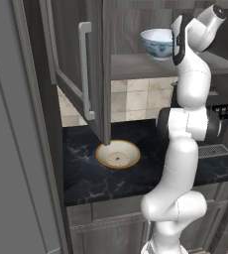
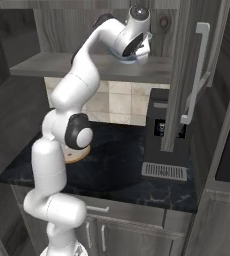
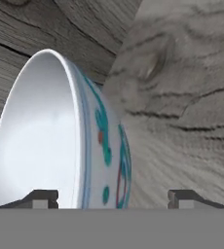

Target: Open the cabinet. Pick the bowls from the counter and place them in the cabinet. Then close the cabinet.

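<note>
The cabinet (image 1: 71,59) stands with its left door swung open, and its right door (image 2: 187,75) is open too. On its wooden shelf (image 1: 136,67) sits the deep white bowl with blue pattern (image 1: 157,43), upright. In the hand view this bowl (image 3: 46,141) looms close, and its wall runs between my two fingertips (image 3: 41,197) without touching either. My gripper (image 3: 114,197) is open astride the rim. The shallow cream bowl with the orange-brown rim (image 1: 118,154) rests on the black counter (image 1: 86,173) below the open door; the arm partly hides it (image 2: 79,154) from the right.
A dark coffee machine (image 2: 159,135) with a metal drip tray (image 2: 164,171) stands on the counter to the right. The open left door's long silver handle (image 1: 85,69) hangs over the cream bowl. A tall light-grey panel (image 1: 12,149) bounds the left side.
</note>
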Tool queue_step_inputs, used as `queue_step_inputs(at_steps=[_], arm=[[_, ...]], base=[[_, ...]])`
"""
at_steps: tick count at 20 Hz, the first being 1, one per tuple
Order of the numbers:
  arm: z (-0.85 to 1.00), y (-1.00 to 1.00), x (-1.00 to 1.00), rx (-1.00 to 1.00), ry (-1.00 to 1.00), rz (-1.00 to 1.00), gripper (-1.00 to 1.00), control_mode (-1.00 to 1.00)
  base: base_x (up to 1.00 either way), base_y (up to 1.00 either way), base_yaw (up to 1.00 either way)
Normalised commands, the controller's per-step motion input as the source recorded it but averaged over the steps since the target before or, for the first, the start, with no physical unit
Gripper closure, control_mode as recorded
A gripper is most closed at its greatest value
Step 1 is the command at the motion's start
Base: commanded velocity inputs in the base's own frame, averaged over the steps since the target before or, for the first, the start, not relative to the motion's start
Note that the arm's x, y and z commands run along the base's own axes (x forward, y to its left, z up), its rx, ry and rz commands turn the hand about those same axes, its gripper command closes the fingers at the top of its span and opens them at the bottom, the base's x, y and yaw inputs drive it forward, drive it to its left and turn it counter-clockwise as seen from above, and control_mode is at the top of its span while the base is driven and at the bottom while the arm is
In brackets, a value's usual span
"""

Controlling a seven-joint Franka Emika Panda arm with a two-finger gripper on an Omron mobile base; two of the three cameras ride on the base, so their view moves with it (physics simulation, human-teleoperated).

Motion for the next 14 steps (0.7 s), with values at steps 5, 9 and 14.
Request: queue_step_inputs(at_steps=[5, 9, 14], arm=[[0.06, 0.00, -0.17, 0.01, -0.11, 0.00, -1.00, -1.00], [0.27, 0.00, -0.35, 0.05, -0.25, 0.00, -1.00, -1.00], [0.20, -0.06, -0.66, 0.04, -0.31, 0.00, -1.00, -1.00]], base=[[0.00, 0.00, 0.00], [0.00, 0.00, 0.00], [0.00, 0.00, 0.00]])
